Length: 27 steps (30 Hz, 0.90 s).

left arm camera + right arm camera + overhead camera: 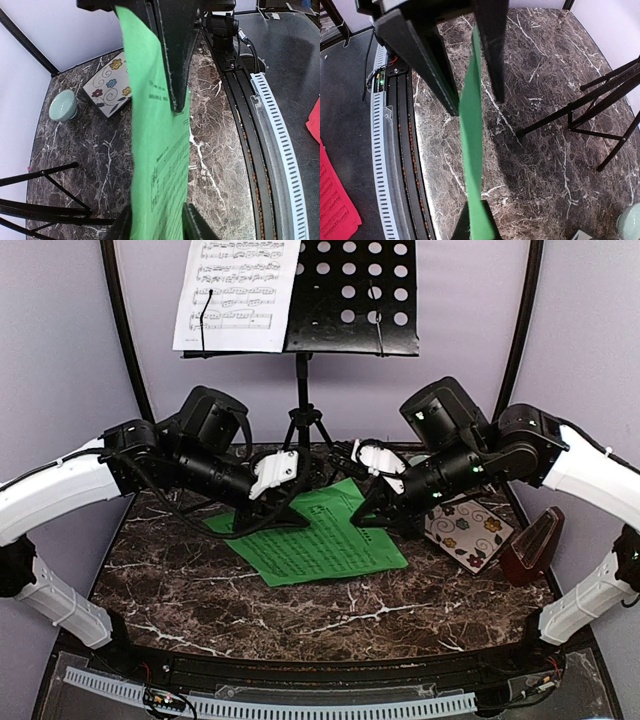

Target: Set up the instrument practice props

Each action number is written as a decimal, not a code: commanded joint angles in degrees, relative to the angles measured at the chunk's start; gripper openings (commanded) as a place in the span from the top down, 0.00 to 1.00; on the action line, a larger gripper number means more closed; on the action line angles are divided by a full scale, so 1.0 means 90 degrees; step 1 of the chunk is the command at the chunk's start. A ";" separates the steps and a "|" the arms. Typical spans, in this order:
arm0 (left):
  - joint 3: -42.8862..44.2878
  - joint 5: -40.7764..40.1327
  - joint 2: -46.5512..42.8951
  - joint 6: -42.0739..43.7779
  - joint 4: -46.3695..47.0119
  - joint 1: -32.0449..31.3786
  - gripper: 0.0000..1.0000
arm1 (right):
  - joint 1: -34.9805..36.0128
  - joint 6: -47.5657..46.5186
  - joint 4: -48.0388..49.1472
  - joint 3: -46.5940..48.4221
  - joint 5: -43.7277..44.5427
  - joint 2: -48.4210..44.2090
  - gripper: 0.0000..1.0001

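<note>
One white sheet (237, 292), one green sheet (300, 550), one stand (330, 337), one plate (478, 525), one bowl (63, 106), probably one metronome (530, 548).

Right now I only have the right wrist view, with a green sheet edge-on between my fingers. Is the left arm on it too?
Observer: Yes. The left gripper is at the far edge of the green music sheet, beside the right gripper. The sheet runs between its fingers, but I cannot tell whether they grip it.
Operator: Is the stand free?
Observer: Half of it. A white music sheet sits on the left side of the music stand; the right side is bare.
Operator: And the metronome?
Observer: The metronome is at the right edge of the table, beside the floral plate, apparently tilted.
</note>
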 commanded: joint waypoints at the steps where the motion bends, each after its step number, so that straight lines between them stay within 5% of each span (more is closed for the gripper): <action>1: 0.0218 -0.0045 0.0099 0.0200 -0.0194 -0.0135 0.79 | 0.0109 -0.0093 -0.0028 0.0330 0.0082 -0.0070 1.00; 4: 0.0223 -0.0142 0.0033 0.0047 0.0033 -0.0164 1.00 | 0.0110 -0.0079 0.0160 0.0260 0.0192 -0.0253 1.00; 10: -0.0366 0.0124 -0.0980 -0.0915 0.1765 0.0053 1.00 | -0.0134 0.0256 0.1532 -0.0272 0.1101 -0.1257 0.35; 13: -0.0074 0.0751 -0.1027 -0.1678 0.2235 0.0548 1.00 | -0.0464 0.0328 0.2371 -0.0526 0.1495 -0.1769 0.18; 27: 0.2238 0.1826 0.0028 -0.5455 0.4653 0.2754 1.00 | -0.1655 0.1334 0.4760 -0.0205 0.2778 -0.1822 0.20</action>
